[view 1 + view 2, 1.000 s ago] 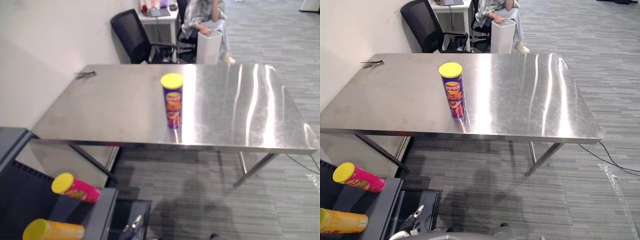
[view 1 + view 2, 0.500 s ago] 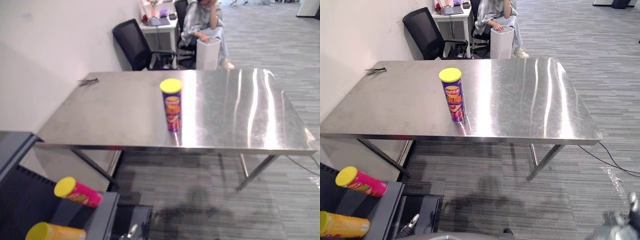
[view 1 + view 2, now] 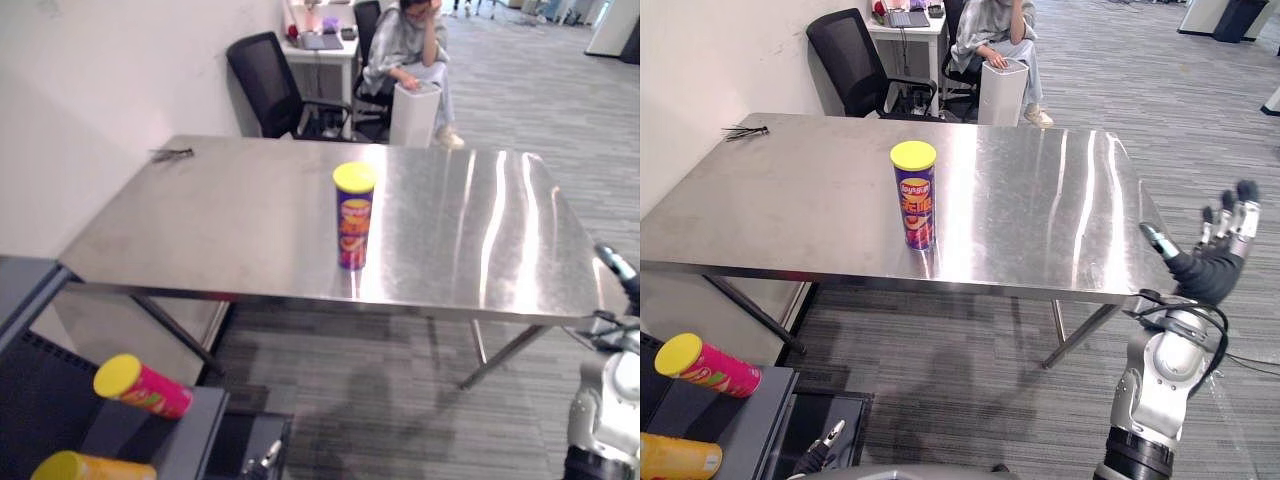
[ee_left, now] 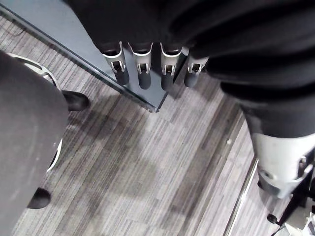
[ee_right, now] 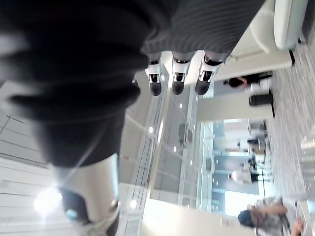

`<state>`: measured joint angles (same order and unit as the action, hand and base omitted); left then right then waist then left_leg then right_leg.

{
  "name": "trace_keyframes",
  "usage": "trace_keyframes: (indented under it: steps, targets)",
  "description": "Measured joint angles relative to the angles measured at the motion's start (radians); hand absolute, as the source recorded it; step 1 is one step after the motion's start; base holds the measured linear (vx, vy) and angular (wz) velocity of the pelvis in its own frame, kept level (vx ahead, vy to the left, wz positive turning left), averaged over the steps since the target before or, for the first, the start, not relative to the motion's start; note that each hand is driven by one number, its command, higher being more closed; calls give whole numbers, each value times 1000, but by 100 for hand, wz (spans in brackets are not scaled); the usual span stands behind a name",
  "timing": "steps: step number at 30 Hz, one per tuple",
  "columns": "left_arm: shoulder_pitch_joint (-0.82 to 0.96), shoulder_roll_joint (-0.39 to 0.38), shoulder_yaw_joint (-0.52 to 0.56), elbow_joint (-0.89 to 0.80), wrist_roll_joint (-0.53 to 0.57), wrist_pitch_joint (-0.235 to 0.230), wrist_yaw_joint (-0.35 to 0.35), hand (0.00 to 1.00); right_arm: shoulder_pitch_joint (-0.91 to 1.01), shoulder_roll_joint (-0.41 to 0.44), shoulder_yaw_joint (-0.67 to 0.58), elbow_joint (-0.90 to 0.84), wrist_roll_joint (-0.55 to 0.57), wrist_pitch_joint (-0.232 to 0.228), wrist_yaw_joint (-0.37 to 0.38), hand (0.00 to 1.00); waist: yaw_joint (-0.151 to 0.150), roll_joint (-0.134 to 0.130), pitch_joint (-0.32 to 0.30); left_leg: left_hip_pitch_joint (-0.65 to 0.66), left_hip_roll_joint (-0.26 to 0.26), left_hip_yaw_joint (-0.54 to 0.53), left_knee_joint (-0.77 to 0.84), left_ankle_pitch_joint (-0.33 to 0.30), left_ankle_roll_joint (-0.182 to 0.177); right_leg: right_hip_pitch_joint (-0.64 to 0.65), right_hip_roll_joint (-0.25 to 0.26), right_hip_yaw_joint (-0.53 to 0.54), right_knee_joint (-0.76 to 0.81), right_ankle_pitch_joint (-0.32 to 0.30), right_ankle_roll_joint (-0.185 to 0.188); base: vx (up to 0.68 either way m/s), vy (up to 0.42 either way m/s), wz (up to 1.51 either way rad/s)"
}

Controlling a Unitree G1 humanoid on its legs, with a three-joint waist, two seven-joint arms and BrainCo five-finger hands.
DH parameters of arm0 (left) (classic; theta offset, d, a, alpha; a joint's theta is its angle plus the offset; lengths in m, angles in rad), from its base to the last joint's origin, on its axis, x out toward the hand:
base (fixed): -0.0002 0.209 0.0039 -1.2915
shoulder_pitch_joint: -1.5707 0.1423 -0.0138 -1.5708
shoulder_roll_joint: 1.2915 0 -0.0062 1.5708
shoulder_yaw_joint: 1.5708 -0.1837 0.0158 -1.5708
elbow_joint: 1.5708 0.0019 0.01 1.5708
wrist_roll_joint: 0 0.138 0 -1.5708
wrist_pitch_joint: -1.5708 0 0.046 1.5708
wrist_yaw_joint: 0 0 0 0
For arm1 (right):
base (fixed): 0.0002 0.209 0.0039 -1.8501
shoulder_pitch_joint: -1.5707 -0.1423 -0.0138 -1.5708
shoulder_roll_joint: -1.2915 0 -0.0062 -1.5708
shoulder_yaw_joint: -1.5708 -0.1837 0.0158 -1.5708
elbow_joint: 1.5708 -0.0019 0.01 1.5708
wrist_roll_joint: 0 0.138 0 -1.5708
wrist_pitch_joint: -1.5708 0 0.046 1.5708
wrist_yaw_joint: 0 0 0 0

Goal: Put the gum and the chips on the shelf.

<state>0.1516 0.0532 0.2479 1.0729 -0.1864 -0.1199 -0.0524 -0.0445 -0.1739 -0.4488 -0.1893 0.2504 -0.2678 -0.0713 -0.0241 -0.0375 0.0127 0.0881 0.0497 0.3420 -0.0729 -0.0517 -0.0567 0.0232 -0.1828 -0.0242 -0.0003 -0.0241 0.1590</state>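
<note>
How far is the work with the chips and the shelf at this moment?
Seemingly done: a pink can and a yellow can stand on the grey shelf. In hand: nothing; the right hand is raised beside the table with straight fingers, and the left hand is open and empty. To do: the purple chips can stands upright on the table, untouched.

The left hand (image 4: 206, 34), its back under a dark ribbed cover, took up 1 long edge of the frame and much of 1 corner. Its silver fingers (image 4: 144, 73) with dark tips hung in a straight, relaxed row, slightly apart and holding nothing. Just behind them a flat blue-grey panel (image 4: 64, 37) ran slantwise, its pointed corner near the middle of the frame. Beyond it lay grey striped carpet (image 4: 147, 172).
</note>
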Motion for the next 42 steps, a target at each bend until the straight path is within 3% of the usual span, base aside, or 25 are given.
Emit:
trace_keyframes:
  steps: [5,15,28,42]
  targets:
    - [-1,13,-35,0,5,-1,-19,0,-3,-91,145,68,44,16,101,0,3,0,0,-14,-6,-16,9,6,6,-1,-8,-21,-10,-1,0,-85,-46,5]
    - [-2,24,-65,-10,4,-1,-31,0,-84,-123,319,192,45,59,146,0,21,1,1,-18,-20,-63,-22,48,13,6,-13,-67,-15,-2,1,-69,-27,11]
    - [-7,28,-64,-21,-7,1,-31,0,-272,-122,490,396,44,96,146,0,54,9,16,-33,-24,-121,-22,58,15,35,-13,-125,-33,-2,0,3,-21,13]
    - [-9,30,-62,-57,-9,14,-13,0,-438,-95,536,552,34,131,113,0,65,12,58,-53,-25,-156,-23,63,14,37,-12,-160,-36,-3,-2,-1,-18,8]
